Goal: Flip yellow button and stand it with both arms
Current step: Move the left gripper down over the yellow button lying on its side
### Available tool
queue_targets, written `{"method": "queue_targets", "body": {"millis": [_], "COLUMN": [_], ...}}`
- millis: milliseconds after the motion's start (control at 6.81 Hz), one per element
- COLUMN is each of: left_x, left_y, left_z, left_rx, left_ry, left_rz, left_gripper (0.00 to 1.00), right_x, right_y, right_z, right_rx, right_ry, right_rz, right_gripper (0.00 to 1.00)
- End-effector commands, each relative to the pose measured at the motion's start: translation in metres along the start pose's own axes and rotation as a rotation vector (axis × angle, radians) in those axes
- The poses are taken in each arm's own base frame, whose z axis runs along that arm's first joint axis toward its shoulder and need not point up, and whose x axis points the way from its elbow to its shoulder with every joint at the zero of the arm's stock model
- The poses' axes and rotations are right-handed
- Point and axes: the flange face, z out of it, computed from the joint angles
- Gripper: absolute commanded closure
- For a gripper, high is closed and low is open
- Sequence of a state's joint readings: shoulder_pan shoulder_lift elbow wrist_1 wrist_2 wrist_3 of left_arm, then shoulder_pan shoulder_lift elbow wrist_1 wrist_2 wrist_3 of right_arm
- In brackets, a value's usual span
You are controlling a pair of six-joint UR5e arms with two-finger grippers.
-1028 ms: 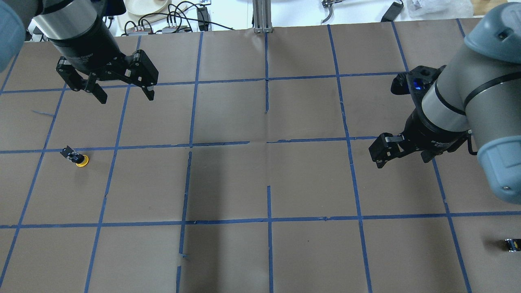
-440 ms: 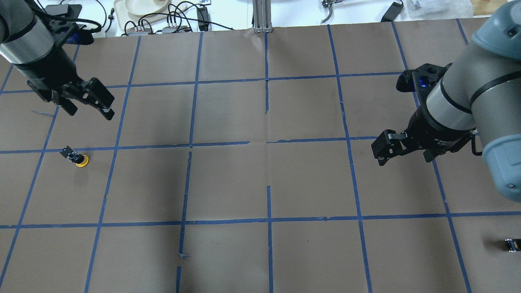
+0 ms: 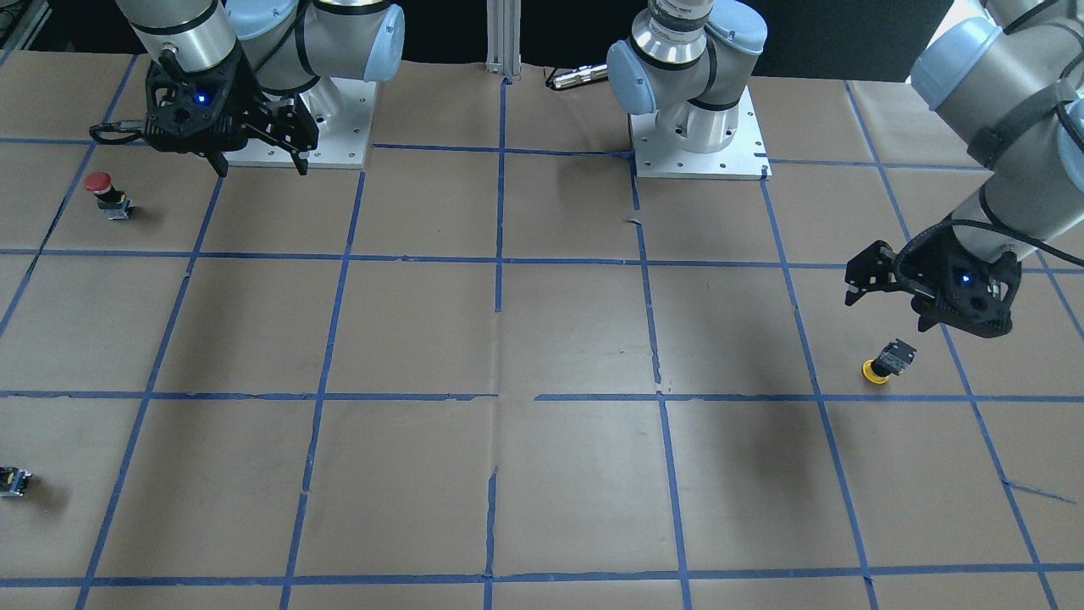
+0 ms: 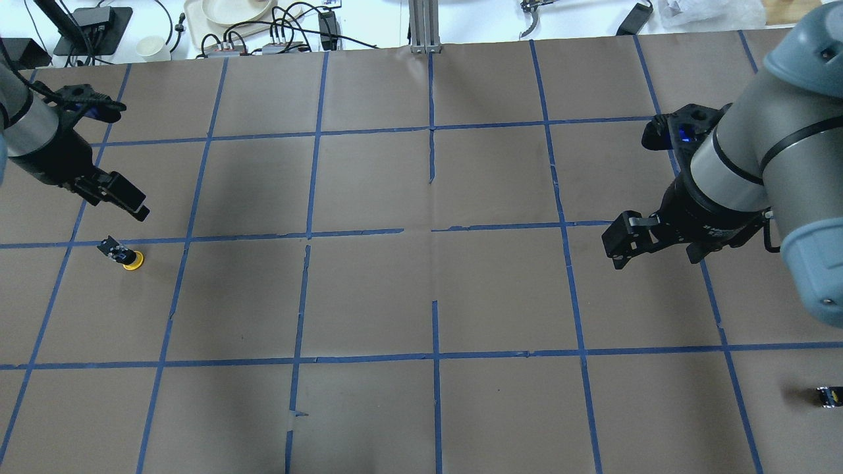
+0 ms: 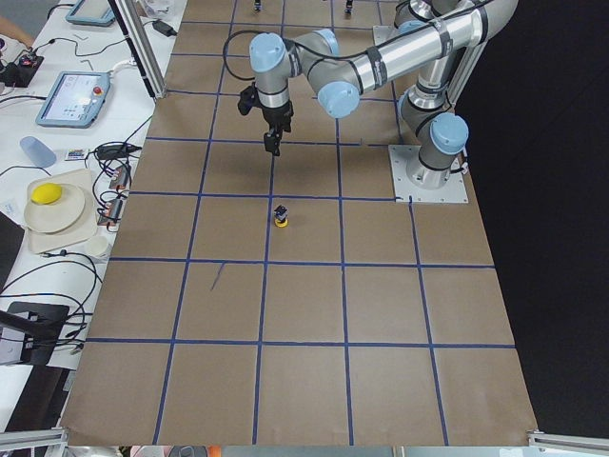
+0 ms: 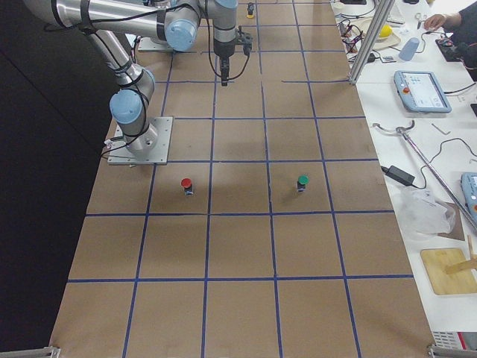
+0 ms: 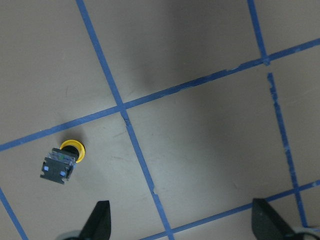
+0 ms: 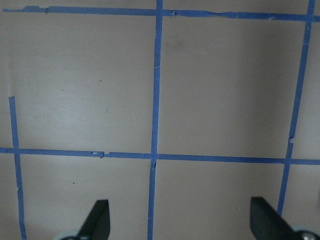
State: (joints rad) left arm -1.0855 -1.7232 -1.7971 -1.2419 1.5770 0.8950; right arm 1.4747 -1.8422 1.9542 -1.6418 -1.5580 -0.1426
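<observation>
Grippers first: on my left wrist feed the left gripper has its two fingertips spread wide at the bottom of the view, with nothing between them but brown paper and blue tape. The right gripper reads the same on its own wrist feed, fingers far apart over a crossing of tape lines, holding nothing.

From the left wrist I see the yellow button off to one side of the finger gap, not between the fingers and not touched by them. Overhead, it lies tipped over on the paper in a grid square on the robot's left, just below a tape line. Its yellow cap is against the table and its black-and-grey block points away from it. The left gripper hangs in the air near it. The right gripper is well apart, across the table.

A red-capped button stands near the right arm's base, and a green-capped button stands on the table on that side.
</observation>
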Motion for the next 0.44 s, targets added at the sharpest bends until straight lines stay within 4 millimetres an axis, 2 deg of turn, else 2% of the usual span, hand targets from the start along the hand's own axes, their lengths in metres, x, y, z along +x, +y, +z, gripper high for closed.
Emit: {"method": "queue_targets", "body": {"millis": [0, 294], "left_x": [-0.062, -0.061], "left_y": [0.030, 0.034], "left_z": [0.068, 0.097], "left_rx": [0.018, 0.033], "left_ry": [-0.014, -0.041], "left_rz": [0.110, 0.205], "left_gripper": [0.00, 0.01], "right_x": [-0.001, -0.003], "right_y": [0.002, 0.004], "right_z": [-0.003, 0.000], "right_rx": [0.007, -0.003], "right_ry": [-0.001, 0.005], "right_rz": [0.000, -0.006], "right_gripper": [0.00, 0.00]}}
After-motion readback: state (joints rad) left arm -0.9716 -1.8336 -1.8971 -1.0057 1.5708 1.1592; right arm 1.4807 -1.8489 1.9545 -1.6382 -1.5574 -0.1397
